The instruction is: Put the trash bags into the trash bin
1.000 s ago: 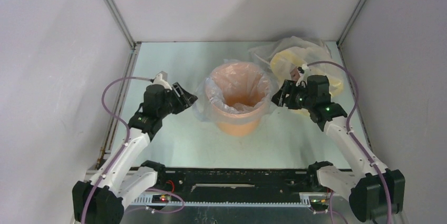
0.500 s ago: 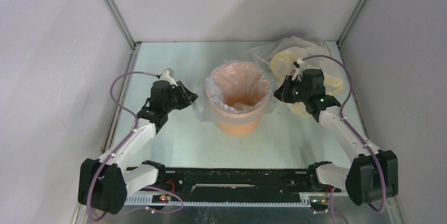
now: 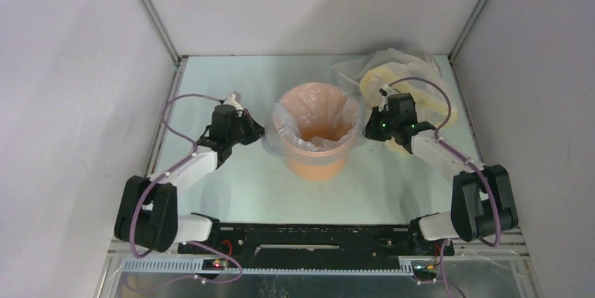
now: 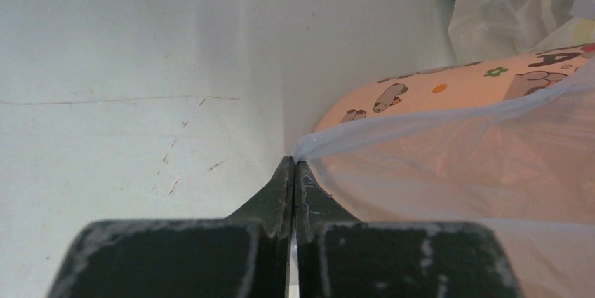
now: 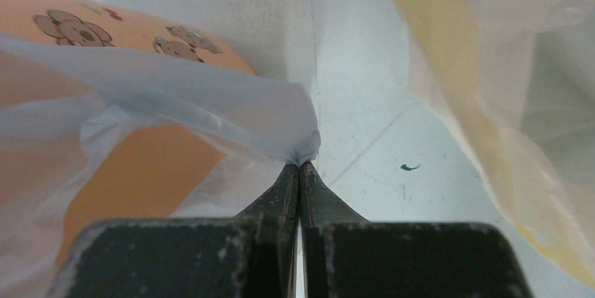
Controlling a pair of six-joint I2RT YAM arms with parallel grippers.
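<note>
**Desk:** What fills the frame, biggest first?

**Photographer:** A pale table (image 3: 231, 87), closed in by light walls (image 3: 70, 66) on three sides, with two robot arms bolted at its near edge. The orange trash bin (image 3: 319, 165) stands upright about midway between the left and right edges, somewhat nearer the far edge than the near one.

**Desk:** And the heap behind it?

**Photographer:** A clear-and-yellow plastic bundle (image 3: 414, 80) lies in the far right corner, just beside the bin (whether the two touch, I cannot tell).

**Desk:** Where is the task's own item?

**Photographer:** The trash bag (image 3: 277, 137), thin and translucent, sits inside the bin with its mouth open. Its film folds out over the rim and hangs down the outer wall on the left and right. The wrist views show cartoon animals (image 4: 393, 95) printed on the bin above the film.

**Desk:** And the grippers?

**Photographer:** The left gripper (image 3: 256, 130) is at the bin's left side. Its fingers (image 4: 277, 200) are pressed together on a pinch of the bag's overhanging edge, and the film is drawn to a point at their tips. The right gripper (image 3: 368, 130) mirrors it at the bin's right side, between the bin and the bundle. Its jaws are likewise clamped on a small fold of the bag. Both grippers are held well above the tabletop.
</note>
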